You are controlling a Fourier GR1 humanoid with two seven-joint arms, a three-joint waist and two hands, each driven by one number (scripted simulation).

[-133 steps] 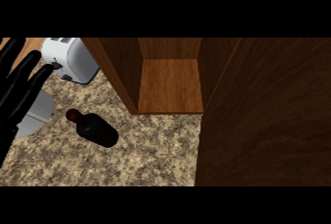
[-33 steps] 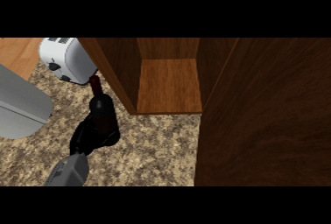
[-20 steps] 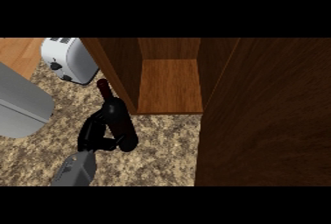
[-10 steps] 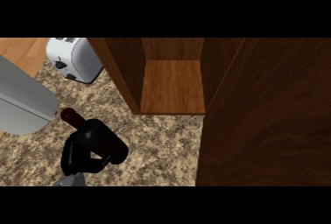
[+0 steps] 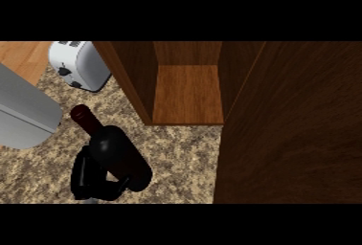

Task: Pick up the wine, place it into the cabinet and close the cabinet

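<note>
The right hand (image 5: 88, 185) comes in low at the left, and its fingers (image 5: 79, 167) are curled round the lower body of the wine (image 5: 117, 153), clamped on it. The dark bottle is tilted, and its reddish neck points up and to the left, away from the fingers. I cannot tell whether its base touches the tabletop (image 5: 180, 160) or hangs just above it, since the hand hides that end.

The cabinet (image 5: 127, 76) stands up and to the right of the fingers, open. Its wooden shelf (image 5: 187, 95) lies bare, with its front edge near the bottle but apart from it. So the wine is outside the cabinet, to the left of the opening and below it in the view. The door (image 5: 290, 124) is a broad dark panel well to the right of the fingers. It runs from the top of the view to the bottom and stands wide open.

A white toaster (image 5: 78, 64) sits on the speckled tabletop beyond the bottle's neck, up from the fingers and just left of the cabinet's side wall. A large grey object shows at the left edge, to the upper left of the fingers and close beside the bottle's neck. The left hand is out of sight.
</note>
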